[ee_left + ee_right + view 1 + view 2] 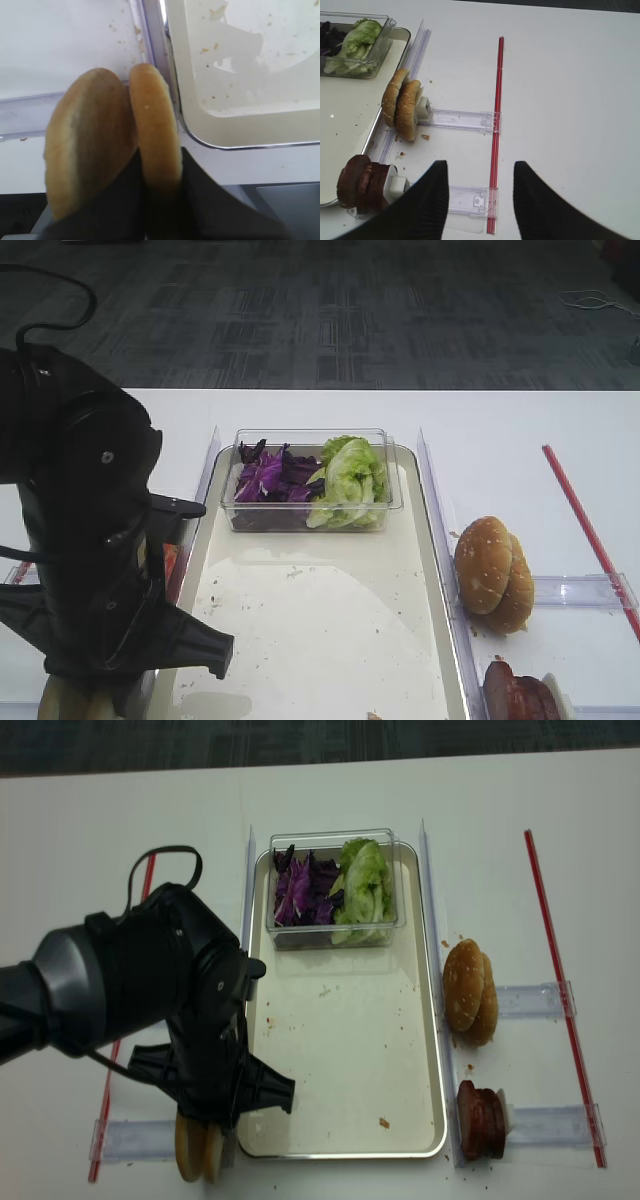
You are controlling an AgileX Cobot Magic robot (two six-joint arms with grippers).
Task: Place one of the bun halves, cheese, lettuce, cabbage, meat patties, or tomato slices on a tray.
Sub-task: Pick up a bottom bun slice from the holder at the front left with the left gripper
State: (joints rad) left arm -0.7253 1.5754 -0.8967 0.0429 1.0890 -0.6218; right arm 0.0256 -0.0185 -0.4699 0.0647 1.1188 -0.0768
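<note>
Left of the tray, at about 7 o'clock off its corner: two plain bun halves standing on edge, side by side, touching. Left gripper closed narrowly around the right-hand half, one dark finger on each face of it, visible in the left wrist view. Bulky black arm hiding most of that spot in both high views; only the lower edges of the halves showing beneath it.

Across the tray's far end, at 12 o'clock: a clear tub with purple cabbage on its left side and green lettuce on its right, touching each other. Tray floor whitish and crumb-flecked otherwise.

Beyond the tray's right rim, at 3 o'clock: two sesame buns on edge against a clear plastic rail. At 5 o'clock: dark reddish-brown patties, also on edge, beside a second rail. Tomato slices and cheese hard to make out anywhere.

Right gripper hovering over bare white table, jaws partly open, gripping nothing, near a red strip running along the table.

No brand, label or readable writing visible on tub, tray or rails.
</note>
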